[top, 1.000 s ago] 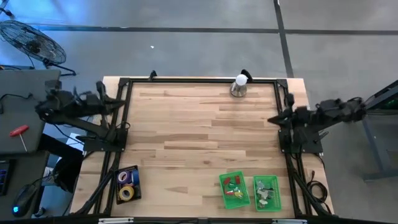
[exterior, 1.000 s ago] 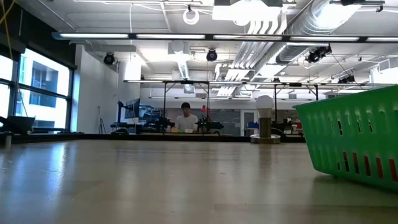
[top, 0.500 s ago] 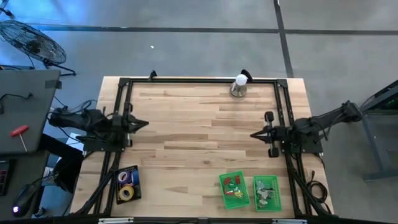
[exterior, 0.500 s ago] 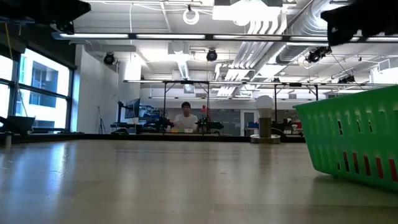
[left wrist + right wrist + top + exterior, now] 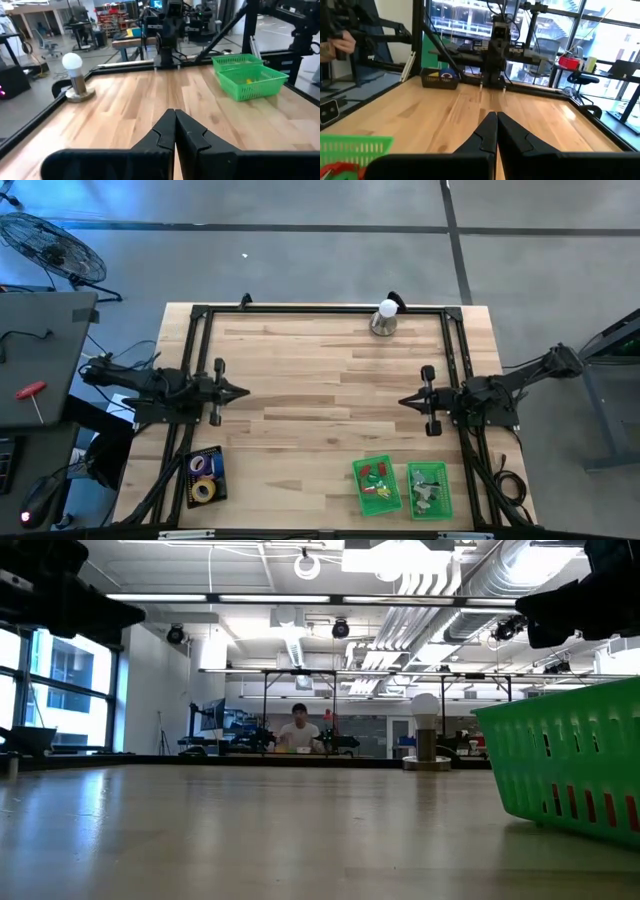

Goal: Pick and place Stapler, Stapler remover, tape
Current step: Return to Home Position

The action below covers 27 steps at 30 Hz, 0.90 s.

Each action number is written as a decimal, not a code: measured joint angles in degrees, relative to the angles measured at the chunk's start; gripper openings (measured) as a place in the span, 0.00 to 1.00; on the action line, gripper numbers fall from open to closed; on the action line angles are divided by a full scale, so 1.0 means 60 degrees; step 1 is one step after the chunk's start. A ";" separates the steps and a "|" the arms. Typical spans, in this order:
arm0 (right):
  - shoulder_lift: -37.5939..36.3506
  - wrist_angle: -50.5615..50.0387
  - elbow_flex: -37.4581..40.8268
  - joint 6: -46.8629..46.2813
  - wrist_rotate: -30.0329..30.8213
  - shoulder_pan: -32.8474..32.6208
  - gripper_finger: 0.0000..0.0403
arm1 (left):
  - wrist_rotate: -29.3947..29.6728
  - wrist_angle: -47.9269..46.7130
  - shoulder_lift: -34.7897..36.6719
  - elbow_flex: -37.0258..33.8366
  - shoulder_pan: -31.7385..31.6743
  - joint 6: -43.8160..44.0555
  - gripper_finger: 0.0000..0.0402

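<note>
Facing each other across a bare stretch of the wooden table (image 5: 310, 380), the left gripper (image 5: 240, 392) and the right gripper (image 5: 402, 401) hover empty. Each one's fingers are pressed together with nothing between them, as both wrist views show.

The sorting looks finished, judging by how things lie. The tape rolls (image 5: 203, 480) sit in the black bin (image 5: 222, 470), well apart from the left gripper, back beside its arm toward the table's front edge; a yellow ring is the clearest among them. The stapler (image 5: 380, 493) lies in the left green bin (image 5: 357, 490), and the staple remover (image 5: 425, 492) lies in the right green bin (image 5: 447, 492). The two baskets stand side by side, near the right gripper and off to its front-edge side.

No stapler, remover or roll shows loose on the boards between the two grippers. Only a bulb on a round base (image 5: 384, 318) stands at the far edge, apart from both fingertips.

What seems left is merely for the arms to settle at rest; no pick or placement appears outstanding. Small items deep in the baskets are hard to make out from above.
</note>
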<state>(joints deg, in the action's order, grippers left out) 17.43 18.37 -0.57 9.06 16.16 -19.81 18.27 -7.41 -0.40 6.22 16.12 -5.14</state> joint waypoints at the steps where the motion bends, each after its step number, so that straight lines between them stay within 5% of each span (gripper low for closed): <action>1: 0.0022 -0.0025 0.0002 0.0000 -0.0007 0.0041 0.00 | -0.0060 0.0050 0.0003 -0.0094 0.0000 0.0007 0.00; 8: 0.0029 -0.0668 0.0002 -0.0253 0.0048 0.0526 0.00 | -0.1510 0.0592 -0.0033 -0.0496 0.0004 -0.0274 0.00; 27: 0.0029 -0.0659 0.0005 -0.0665 -0.0010 0.1545 0.00 | -0.2919 0.0620 0.0000 -0.0603 0.0004 -0.0823 0.00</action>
<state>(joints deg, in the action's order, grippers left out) 17.61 14.41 -0.54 5.07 16.10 -10.54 0.75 -3.69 -0.40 2.60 16.14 -10.08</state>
